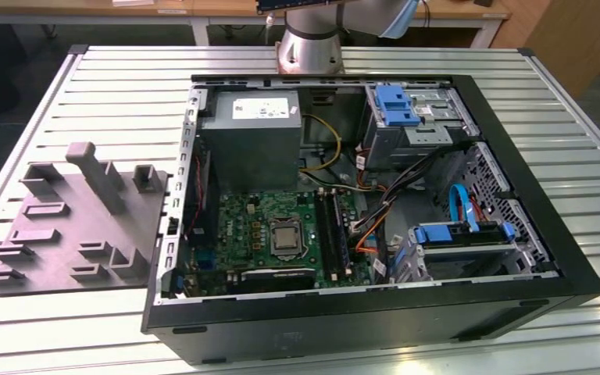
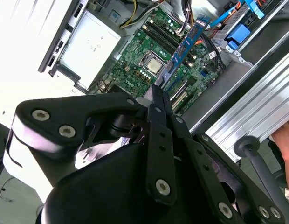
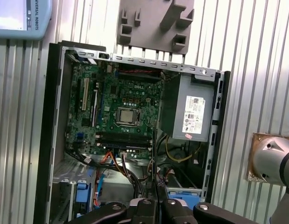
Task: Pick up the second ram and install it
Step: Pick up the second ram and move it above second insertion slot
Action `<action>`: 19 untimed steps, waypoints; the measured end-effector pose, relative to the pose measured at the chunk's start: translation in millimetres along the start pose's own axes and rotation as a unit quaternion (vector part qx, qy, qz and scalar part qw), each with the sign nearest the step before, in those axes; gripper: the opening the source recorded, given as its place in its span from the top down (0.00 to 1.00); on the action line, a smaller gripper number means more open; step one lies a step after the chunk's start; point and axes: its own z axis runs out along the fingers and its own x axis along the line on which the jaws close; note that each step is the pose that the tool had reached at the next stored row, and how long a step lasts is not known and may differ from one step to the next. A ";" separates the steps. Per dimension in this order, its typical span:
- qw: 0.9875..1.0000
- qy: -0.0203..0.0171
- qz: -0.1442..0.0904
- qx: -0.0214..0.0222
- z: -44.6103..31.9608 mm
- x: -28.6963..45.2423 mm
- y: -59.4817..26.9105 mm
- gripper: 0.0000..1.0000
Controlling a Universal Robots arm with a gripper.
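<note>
In the second wrist view my gripper (image 2: pixel 156 93) is shut on one end of the second ram (image 2: pixel 184 46), a thin dark-blue board with white labels. The stick juts out from the fingertips, high above the green motherboard (image 2: pixel 135 65). In the first wrist view the ram (image 3: pixel 154 168) appears edge-on as a thin dark line rising from the gripper (image 3: pixel 156 201), over the case's cables. The long black memory slots (image 3: pixel 123 140) lie beside the processor socket (image 3: pixel 126 116). In the exterior view the slots (image 1: pixel 327 226) sit on the socket's right.
The open black tower case (image 1: pixel 487 117) lies on a slatted metal table (image 1: pixel 123 78). Inside it are a grey power supply (image 1: pixel 250 137), blue drive brackets (image 1: pixel 396 105) and bundled cables (image 1: pixel 383 203). A grey fixture block (image 1: pixel 81 219) rests on the table at the exterior view's left.
</note>
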 end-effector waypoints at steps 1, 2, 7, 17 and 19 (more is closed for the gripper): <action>1.000 0.000 0.000 0.000 0.6 0.1 0.0 0.89; 1.000 0.000 0.000 0.000 1.3 0.2 0.1 0.89; 1.000 0.000 0.000 0.000 4.5 0.6 0.3 0.89; 1.000 0.000 0.000 0.000 7.8 1.0 0.5 0.89; 1.000 0.000 0.000 0.000 8.9 1.1 0.6 0.89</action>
